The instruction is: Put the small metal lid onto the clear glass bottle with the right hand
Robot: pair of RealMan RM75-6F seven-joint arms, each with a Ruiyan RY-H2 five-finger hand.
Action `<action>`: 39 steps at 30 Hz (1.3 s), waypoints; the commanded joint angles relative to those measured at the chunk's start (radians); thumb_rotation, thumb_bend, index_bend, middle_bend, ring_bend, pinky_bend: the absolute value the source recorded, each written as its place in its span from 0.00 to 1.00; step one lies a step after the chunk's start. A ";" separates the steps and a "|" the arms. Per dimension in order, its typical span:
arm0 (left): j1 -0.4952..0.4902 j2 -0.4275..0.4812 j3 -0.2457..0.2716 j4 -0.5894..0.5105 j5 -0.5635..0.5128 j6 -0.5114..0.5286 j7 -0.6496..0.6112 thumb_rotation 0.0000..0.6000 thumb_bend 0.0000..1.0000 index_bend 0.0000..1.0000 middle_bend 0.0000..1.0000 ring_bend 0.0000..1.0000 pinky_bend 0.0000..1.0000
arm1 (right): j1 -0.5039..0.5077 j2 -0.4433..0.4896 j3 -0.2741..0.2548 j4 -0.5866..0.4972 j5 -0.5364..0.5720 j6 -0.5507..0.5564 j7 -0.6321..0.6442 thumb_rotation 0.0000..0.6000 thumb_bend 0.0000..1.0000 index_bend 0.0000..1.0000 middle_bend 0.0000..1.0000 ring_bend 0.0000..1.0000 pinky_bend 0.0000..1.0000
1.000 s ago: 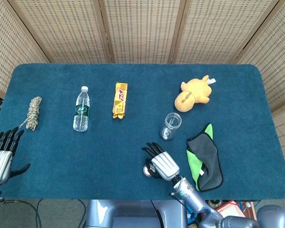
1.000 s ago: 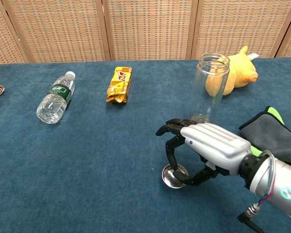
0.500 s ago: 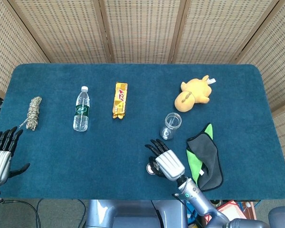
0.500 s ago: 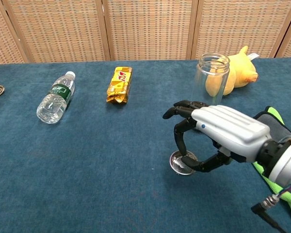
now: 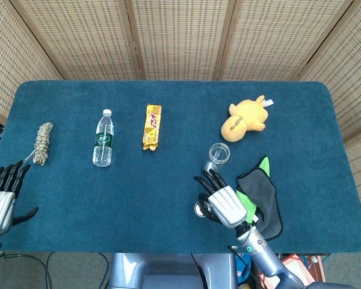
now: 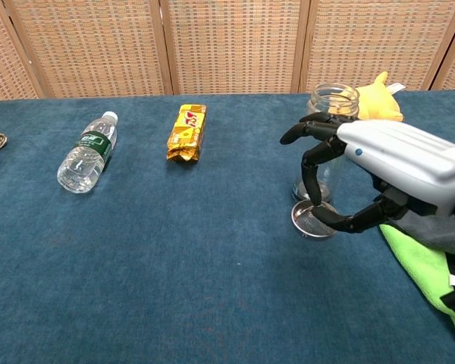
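Chest view: right hand (image 6: 387,171) pinches lid (image 6: 311,220) btwn thumb & finger, raised off surface (image 6: 174,265), just in front of open bottle (image 6: 326,140); pickup done, lift to mouth & placing left; left hand (image 5: 1,195) open, idle.

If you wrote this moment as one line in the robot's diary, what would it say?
right hand: holds lid, lifted | jar: upright, open, just behind | left hand: idle, fingers apart | lid not yet on
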 commanded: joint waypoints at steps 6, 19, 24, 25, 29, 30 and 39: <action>0.001 0.000 0.002 -0.001 0.004 0.002 0.002 1.00 0.18 0.00 0.00 0.00 0.00 | -0.006 0.061 0.030 -0.081 0.011 0.015 -0.052 1.00 0.52 0.63 0.24 0.00 0.13; 0.003 0.005 0.000 -0.007 0.012 0.011 0.004 1.00 0.18 0.00 0.00 0.00 0.00 | 0.032 0.150 0.136 -0.232 0.104 -0.019 -0.210 1.00 0.53 0.63 0.23 0.00 0.13; 0.001 0.008 -0.004 -0.010 0.014 0.014 -0.004 1.00 0.18 0.00 0.00 0.00 0.00 | 0.051 0.177 0.184 -0.272 0.174 -0.032 -0.280 1.00 0.53 0.63 0.23 0.00 0.13; 0.001 0.009 -0.004 -0.011 0.015 0.015 -0.005 1.00 0.18 0.00 0.00 0.00 0.00 | 0.056 0.182 0.194 -0.279 0.193 -0.035 -0.294 1.00 0.53 0.63 0.23 0.00 0.13; -0.002 0.012 -0.008 -0.014 0.020 0.017 -0.010 1.00 0.18 0.00 0.00 0.00 0.00 | 0.070 0.185 0.224 -0.293 0.258 -0.035 -0.338 1.00 0.52 0.63 0.23 0.00 0.13; -0.003 0.012 -0.009 -0.015 0.020 0.017 -0.011 1.00 0.18 0.00 0.00 0.00 0.00 | 0.073 0.186 0.230 -0.293 0.270 -0.035 -0.345 1.00 0.52 0.63 0.23 0.00 0.13; -0.014 0.010 -0.011 -0.021 0.022 0.002 -0.015 1.00 0.18 0.00 0.00 0.00 0.00 | 0.109 0.186 0.272 -0.278 0.364 -0.041 -0.370 1.00 0.53 0.63 0.23 0.00 0.14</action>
